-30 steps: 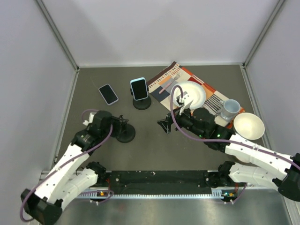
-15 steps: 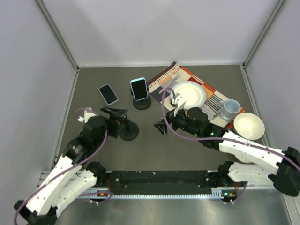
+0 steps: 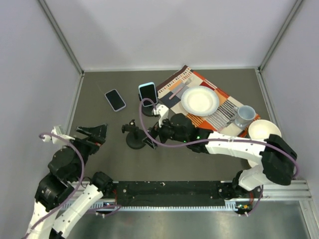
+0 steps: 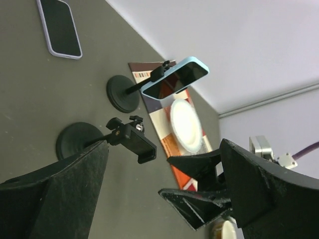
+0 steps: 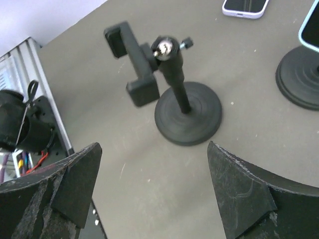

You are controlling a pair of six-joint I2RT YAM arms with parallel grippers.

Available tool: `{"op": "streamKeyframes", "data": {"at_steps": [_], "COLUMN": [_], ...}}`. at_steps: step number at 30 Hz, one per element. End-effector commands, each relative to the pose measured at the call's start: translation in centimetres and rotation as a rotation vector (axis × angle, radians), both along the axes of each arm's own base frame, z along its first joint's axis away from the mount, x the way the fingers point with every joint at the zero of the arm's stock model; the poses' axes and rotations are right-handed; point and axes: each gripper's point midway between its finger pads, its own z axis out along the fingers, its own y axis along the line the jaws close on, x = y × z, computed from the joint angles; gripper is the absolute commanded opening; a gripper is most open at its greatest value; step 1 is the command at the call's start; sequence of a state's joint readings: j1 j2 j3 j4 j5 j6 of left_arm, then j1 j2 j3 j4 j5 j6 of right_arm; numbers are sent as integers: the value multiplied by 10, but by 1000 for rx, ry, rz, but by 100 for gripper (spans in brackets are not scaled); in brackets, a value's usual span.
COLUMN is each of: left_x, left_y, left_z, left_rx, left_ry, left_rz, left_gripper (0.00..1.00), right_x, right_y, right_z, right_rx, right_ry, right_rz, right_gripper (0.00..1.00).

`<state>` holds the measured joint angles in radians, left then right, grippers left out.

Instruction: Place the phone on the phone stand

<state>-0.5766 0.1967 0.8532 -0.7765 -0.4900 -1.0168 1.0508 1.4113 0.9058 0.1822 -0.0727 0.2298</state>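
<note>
A phone with a lilac case lies flat on the table at the back left; the left wrist view shows it as well. A second, blue-cased phone sits clamped on one stand. In front of it stands an empty black phone stand, its clamp tilted and bare. My right gripper hangs open just right of that empty stand, nothing between its fingers. My left gripper is open and well to the stand's left, holding nothing.
On a striped placemat at the back right lie a white plate and cutlery. A grey mug and a white bowl stand beside it. A metal rail runs along the near edge, and walls close in on three sides.
My left gripper has opened, let go of the empty stand and drawn back up and to the left. The right gripper has swung left up to that stand.
</note>
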Motion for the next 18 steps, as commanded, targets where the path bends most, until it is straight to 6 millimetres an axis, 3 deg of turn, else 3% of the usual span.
{"op": "streamKeyframes", "data": {"at_steps": [1,2,4,9,18], "left_x": [8,9,16,30,37], "left_y": [0,-4,-15,-40,-38], "left_z": [-4,-7,-18,-30,-24], "left_rx": [235,255,277,289,252], "left_ry": [94,110,164,229,189], "left_rz": [-23,-42,-81,-159,-116], "left_gripper": [98,98,98,98,98], "right_x": [15,16,14,10,22], "right_y": [33,39,49,69,81], "right_z": [30,37,27,29,23], "right_rx": [85,100,82,97,62], "right_ry": [-38,-50,-47,-74,-103], "right_rz": [8,20,61,134,127], "right_gripper": [84,83,77,68,45]}}
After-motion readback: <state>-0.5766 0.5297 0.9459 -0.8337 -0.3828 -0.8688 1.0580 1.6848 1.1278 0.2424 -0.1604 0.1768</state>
